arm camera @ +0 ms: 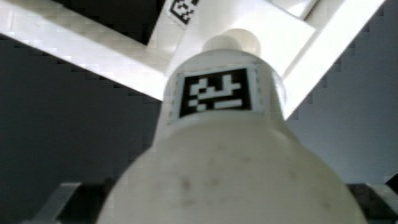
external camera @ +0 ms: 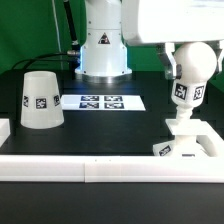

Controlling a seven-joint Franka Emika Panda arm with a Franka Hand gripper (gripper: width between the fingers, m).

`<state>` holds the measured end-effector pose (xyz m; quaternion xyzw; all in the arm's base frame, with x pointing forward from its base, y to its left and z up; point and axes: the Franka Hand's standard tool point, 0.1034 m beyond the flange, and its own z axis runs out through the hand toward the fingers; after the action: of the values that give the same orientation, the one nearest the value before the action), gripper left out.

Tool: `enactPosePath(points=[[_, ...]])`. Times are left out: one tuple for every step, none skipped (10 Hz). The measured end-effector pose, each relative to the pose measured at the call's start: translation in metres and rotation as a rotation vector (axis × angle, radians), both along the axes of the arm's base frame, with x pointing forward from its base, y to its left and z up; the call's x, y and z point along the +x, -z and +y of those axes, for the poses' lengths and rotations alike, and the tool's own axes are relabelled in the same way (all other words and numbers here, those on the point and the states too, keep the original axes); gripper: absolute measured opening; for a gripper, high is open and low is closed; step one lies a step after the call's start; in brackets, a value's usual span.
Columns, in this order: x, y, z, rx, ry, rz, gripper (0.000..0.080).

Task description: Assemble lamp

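At the exterior view's right we clasp the round white plastic bulb (external camera: 186, 88) in our two-finger gripper (external camera: 193, 58), its stem upright on the low blocky white base (external camera: 190, 148).

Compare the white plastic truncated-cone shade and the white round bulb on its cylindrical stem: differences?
The shade sits alone at the exterior view's left; the bulb stands upright on the blocky white base at the right. The shade is a cone, wide end down; the bulb is a ball on a narrow stem. Both are white with black-and-white square tags.
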<state>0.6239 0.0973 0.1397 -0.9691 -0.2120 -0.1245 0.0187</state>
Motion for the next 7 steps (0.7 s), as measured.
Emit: enactPosePath(points=[[-0.0005,0.0008,0.0037,0.002,-0.001,0.000,0.0576],[-0.0017,0.0029,0.0068,0.002,-0.004,0.003,0.0576],[-0.0020,0.0043,0.0068,0.001,-0.007,0.005,0.0576],[-0.0023,0.0062,0.0055,0.000,-0.009,0.007,0.0576],[-0.0019,0.0068,0.0044,0.000,-0.009,0.004,0.0576],[-0.0023,0.0079,0.0033,-0.001,-0.008,0.006,0.0576],[-0.0021,0.0079,0.0026,-0.001,-0.007,0.006,0.0576]])
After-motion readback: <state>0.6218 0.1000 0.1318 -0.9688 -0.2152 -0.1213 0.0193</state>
